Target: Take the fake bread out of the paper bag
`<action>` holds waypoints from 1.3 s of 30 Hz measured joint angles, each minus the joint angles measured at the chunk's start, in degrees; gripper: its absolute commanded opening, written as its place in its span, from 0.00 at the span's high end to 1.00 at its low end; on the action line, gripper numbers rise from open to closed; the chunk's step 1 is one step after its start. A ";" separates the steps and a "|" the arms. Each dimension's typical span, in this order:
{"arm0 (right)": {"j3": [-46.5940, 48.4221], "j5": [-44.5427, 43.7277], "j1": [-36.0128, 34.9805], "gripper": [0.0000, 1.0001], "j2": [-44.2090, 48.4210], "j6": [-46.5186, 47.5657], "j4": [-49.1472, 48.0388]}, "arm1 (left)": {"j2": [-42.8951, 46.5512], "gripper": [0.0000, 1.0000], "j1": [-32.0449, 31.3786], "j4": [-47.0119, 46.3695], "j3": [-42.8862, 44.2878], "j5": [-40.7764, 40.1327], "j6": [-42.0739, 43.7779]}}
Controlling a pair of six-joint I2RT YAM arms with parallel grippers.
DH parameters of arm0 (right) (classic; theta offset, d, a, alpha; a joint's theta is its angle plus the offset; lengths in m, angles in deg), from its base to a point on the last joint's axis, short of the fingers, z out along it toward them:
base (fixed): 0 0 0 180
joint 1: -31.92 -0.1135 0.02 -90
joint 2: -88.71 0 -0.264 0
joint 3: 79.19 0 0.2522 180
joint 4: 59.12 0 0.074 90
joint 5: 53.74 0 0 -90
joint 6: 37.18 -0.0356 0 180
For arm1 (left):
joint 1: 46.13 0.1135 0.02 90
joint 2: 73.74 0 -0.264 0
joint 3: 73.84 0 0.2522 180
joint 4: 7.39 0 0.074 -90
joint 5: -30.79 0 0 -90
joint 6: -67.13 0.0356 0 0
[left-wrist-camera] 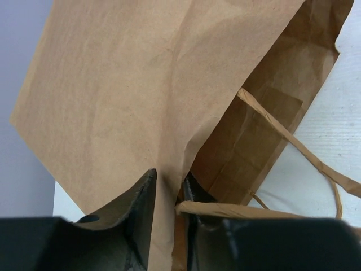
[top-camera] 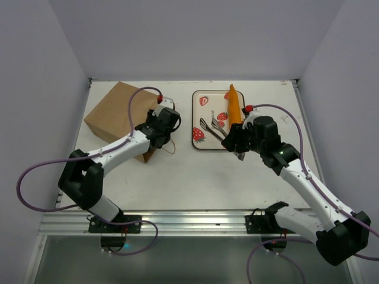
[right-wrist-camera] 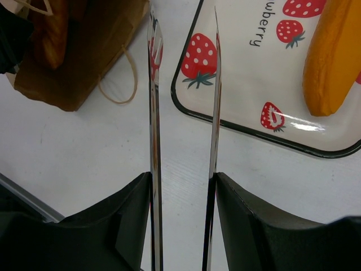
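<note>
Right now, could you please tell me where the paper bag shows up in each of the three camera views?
Top external: the paper bag lies at far left, its near end under the left gripper.
Left wrist: it fills most of the frame, one wall between that gripper's fingers.
Right wrist: upper left corner, beyond the metal tongs.
Shared landmark: its twisted paper handle loop.

The left arm (top-camera: 115, 149) stretches from the tabletop's near edge toward its far left corner, and the left gripper (left-wrist-camera: 169, 183) pinches a wall of the paper bag (left-wrist-camera: 113, 84). The right arm (top-camera: 305, 177) bends inward, and the right gripper (right-wrist-camera: 183, 180) clamps the tongs (right-wrist-camera: 154, 113).
</note>
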State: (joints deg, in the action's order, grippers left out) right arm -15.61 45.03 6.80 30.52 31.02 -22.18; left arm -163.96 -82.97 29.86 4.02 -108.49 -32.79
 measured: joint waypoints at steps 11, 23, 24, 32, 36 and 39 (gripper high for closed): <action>-0.81 2.84 -1.79 0.49 -0.94 -0.02 -1.09 | 8.44 1.00 -0.04 -2.71 -2.51 0.39 0.76; -1.11 3.50 -12.72 0.49 -1.16 -1.33 -3.74 | 10.36 1.00 -0.04 -2.14 -3.15 2.45 0.68; -1.40 3.82 -13.05 0.49 -1.16 -1.66 -4.76 | 10.40 1.00 -0.04 -1.88 -3.15 2.75 0.46; -3.76 4.26 -15.41 0.50 -1.81 -4.00 -10.91 | 12.90 1.00 -0.04 0.15 -3.98 7.23 -1.53; -4.68 4.20 -16.46 0.51 -3.43 -4.76 -14.69 | 15.13 1.00 -0.04 0.70 -4.90 8.70 -1.60; -5.27 3.56 -17.22 0.51 -5.97 -5.01 -17.99 | 16.26 1.00 -0.04 1.22 -5.11 9.55 -1.64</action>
State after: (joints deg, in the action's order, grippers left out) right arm -20.88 48.60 -10.43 24.55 26.02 -40.16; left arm -147.70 -83.01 31.08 -1.09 -98.94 -34.43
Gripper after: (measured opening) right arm 0.497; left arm 0.013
